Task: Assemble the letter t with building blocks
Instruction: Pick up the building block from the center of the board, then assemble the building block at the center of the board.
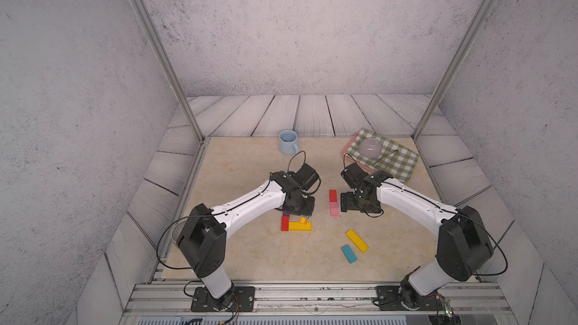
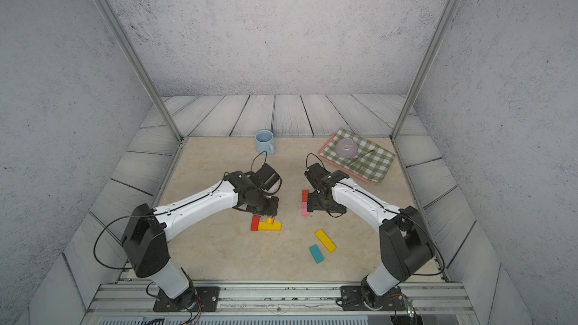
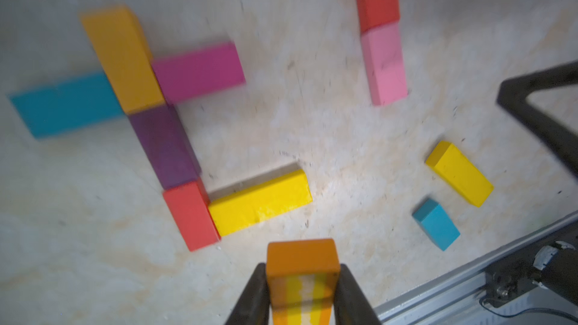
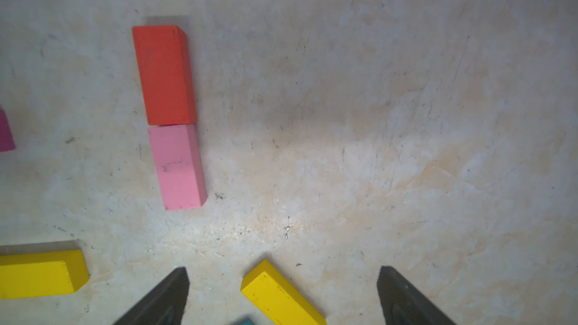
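My left gripper [image 3: 302, 268] is shut on an orange block [image 3: 301, 257], held well above the table near a long yellow block [image 3: 259, 203]. That yellow block lies against a red block [image 3: 190, 215]. The red one ends a line with a purple block [image 3: 164, 145] and a longer orange block [image 3: 122, 57], crossed by a teal block [image 3: 65, 104] and a magenta block [image 3: 198, 71]. My right gripper [image 4: 283, 272] hangs open over bare table beside a red block [image 4: 164, 75] and a pink block [image 4: 176, 167] lying end to end. Another yellow block [image 1: 357, 240] and teal block [image 1: 349, 253] lie loose.
A light-blue mug [image 1: 288, 142] stands at the back. A checked cloth [image 1: 395, 162] on a tray carries an upturned grey bowl [image 1: 369, 147] at the back right. A metal rail [image 1: 312, 295] runs along the front edge.
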